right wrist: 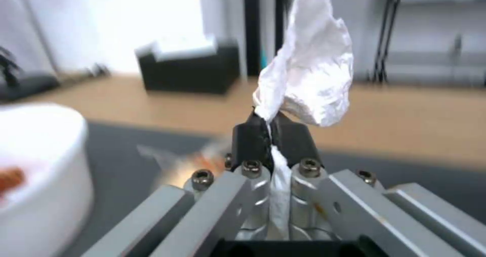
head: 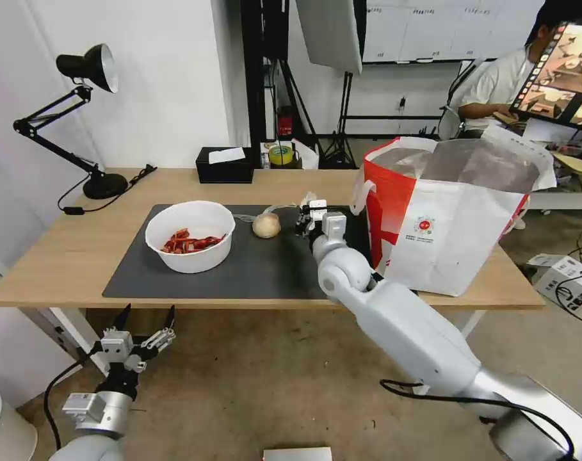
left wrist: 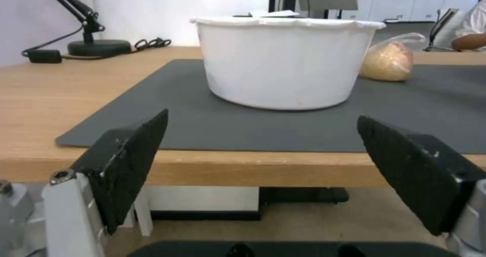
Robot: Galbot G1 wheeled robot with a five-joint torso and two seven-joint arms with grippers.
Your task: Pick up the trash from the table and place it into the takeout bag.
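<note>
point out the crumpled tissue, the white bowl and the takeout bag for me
crumpled white tissue [right wrist: 311, 78]: right wrist view, middle of the wad held up by the right claw
white bowl [head: 194, 256]: head view, front outer wall
takeout bag [head: 457, 237]: head view, white front panel beside the logo

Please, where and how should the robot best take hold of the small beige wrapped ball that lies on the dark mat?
Probably from above, by the loose twisted plastic tail of the wrapped ball, which sticks out toward the takeout bag. The round body may slip between flat fingers. The open left end effector waits below the table edge; the right end effector holds the tissue.
</note>
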